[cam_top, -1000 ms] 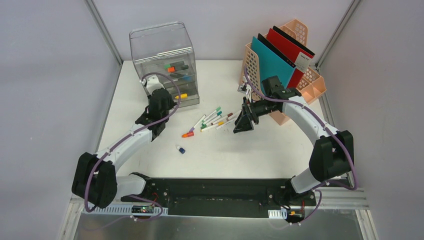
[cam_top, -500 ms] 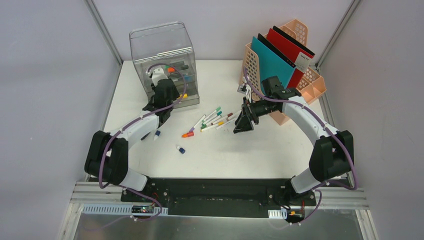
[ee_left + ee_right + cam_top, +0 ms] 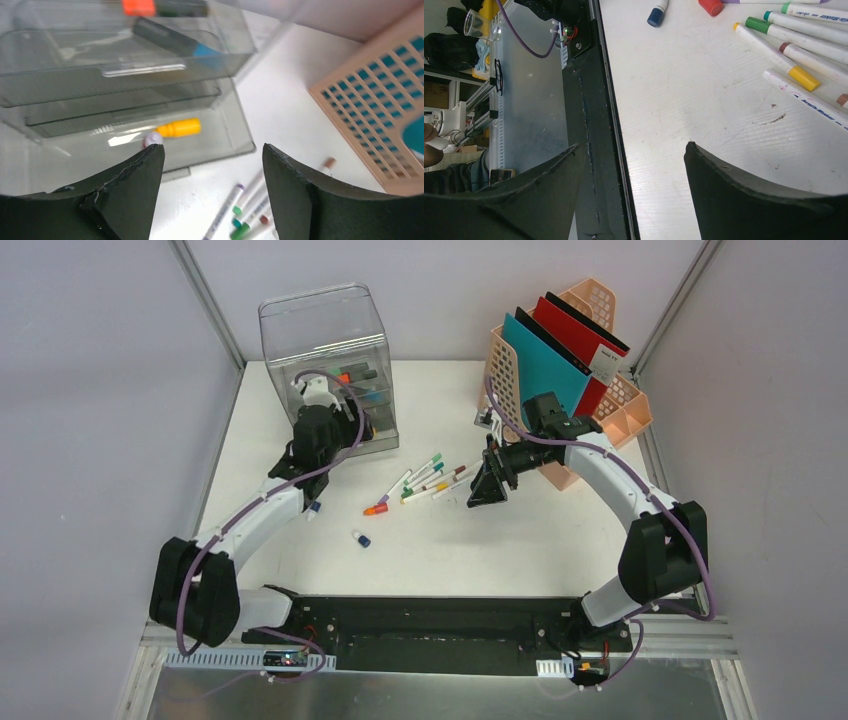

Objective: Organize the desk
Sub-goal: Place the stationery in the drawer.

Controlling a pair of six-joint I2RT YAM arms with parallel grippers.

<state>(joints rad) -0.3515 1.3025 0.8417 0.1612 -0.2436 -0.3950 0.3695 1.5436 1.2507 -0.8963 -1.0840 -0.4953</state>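
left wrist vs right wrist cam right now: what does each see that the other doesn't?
Left wrist only: the clear drawer unit with a yellow marker inside it, and the peach basket.
Right wrist only: the black rail and a short blue-capped marker.
Both: the white desk, loose markers, and the camera's own fingers. The left gripper and right gripper are each open and empty.

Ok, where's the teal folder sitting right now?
In the top view the teal folder stands in the peach rack at the far right corner of the desk, left of the red folder.
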